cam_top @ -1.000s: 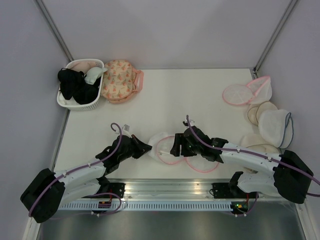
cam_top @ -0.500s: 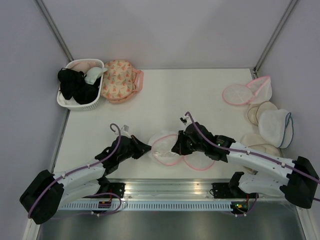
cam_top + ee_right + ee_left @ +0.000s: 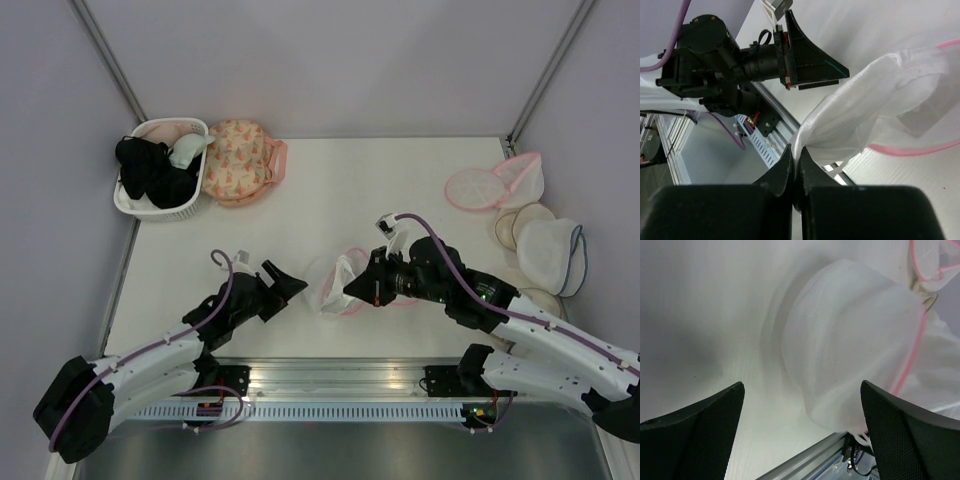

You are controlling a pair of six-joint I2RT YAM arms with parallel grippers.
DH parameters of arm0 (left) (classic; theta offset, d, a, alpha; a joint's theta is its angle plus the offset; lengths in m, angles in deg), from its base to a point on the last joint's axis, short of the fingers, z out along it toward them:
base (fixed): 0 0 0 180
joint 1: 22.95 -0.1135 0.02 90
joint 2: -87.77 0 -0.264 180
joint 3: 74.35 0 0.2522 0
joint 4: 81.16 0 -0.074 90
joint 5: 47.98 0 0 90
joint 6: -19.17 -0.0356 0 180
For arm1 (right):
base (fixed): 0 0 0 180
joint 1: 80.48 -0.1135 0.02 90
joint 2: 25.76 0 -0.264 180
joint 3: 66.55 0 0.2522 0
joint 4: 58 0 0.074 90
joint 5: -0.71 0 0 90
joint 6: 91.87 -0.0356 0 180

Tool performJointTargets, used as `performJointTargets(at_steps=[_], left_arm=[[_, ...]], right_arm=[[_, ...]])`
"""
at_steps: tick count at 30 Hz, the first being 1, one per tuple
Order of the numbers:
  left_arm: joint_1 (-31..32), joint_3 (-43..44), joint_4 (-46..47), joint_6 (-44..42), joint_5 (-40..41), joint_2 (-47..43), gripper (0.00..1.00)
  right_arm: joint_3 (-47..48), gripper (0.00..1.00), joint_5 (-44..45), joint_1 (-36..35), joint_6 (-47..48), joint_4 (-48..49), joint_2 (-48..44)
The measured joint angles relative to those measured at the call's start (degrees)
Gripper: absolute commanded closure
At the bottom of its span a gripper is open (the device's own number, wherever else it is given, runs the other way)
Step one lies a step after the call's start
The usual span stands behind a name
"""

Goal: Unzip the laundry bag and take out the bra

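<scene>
on the bench (image 3: 330,190), close to its near edge, the laundry bag (image 3: 325,288) sits between the two grippers, tilted up, its pink rim gaping. the right gripper (image 3: 795,159) is clamped on a fold of the bra (image 3: 840,125), which trails from the bag's mouth. the left gripper (image 3: 802,390) stands wide apart just beside the bag, holding nothing. at the far left corner a basket (image 3: 133,208) holds black clothes (image 3: 150,175). both arms reach inward, the left low, the right raised higher

readable text: none | labels/brands: none legible | numbers/signs: none legible | views checked: all three
</scene>
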Motion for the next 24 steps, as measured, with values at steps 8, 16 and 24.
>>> performJointTargets(at_steps=[8, 16, 24], left_arm=[[0.0, 3.0, -2.2, -2.8, 0.1, -10.6, 0.0], [-0.3, 6.7, 14.5, -13.2, -15.4, -10.0, 0.0], [-0.6, 12.9, 25.2, -24.1, -41.3, -1.5, 0.0]], right_arm=[[0.7, 0.99, -9.1, 0.2, 3.3, 2.7, -2.8], [10.3, 1.0, -19.2, 0.2, 11.4, 2.0, -0.4], [13.4, 1.0, -25.6, 0.2, 15.2, -0.1, 1.9]])
